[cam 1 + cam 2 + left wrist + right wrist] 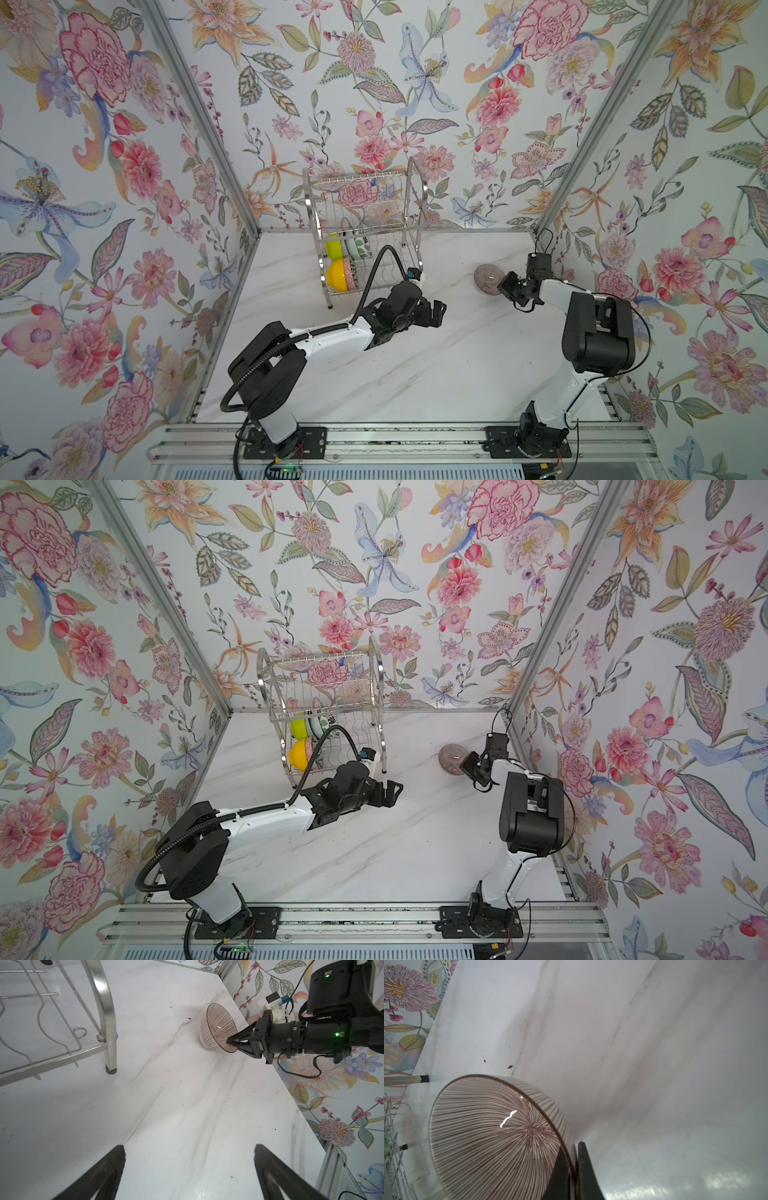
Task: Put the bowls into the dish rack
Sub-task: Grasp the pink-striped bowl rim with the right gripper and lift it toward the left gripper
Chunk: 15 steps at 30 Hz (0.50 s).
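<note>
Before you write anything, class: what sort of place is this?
Probably a robot test booth staged like a kitchen: two arms bolted to an aluminium rail, floral-papered walls boxing in a marble-look tabletop, and a wire dish rack holding bowls.

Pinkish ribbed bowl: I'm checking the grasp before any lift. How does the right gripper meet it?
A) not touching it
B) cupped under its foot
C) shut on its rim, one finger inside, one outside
C: the right gripper is shut on the rim of the pinkish ribbed bowl, with one finger inside and one outside.
</note>
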Each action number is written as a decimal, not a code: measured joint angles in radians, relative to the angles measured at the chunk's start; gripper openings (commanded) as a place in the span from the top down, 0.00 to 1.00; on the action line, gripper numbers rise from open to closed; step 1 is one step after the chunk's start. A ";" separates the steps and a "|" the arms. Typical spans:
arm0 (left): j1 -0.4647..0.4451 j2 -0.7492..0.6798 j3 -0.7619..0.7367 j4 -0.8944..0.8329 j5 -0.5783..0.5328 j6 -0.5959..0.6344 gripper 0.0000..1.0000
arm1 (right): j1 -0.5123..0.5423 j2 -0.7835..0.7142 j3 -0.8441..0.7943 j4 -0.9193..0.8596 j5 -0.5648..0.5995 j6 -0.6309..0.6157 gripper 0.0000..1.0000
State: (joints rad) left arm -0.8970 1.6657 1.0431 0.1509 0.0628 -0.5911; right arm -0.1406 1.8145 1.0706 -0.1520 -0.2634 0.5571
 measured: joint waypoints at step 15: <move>0.000 -0.067 -0.061 0.079 -0.014 -0.073 0.01 | 0.257 -0.479 -0.343 0.079 0.092 -0.002 1.00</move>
State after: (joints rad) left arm -0.8970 1.5986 0.9821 0.2295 0.0486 -0.6643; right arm 0.1162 1.3357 0.7277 -0.0734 -0.1719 0.5556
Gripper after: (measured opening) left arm 0.989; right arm 0.065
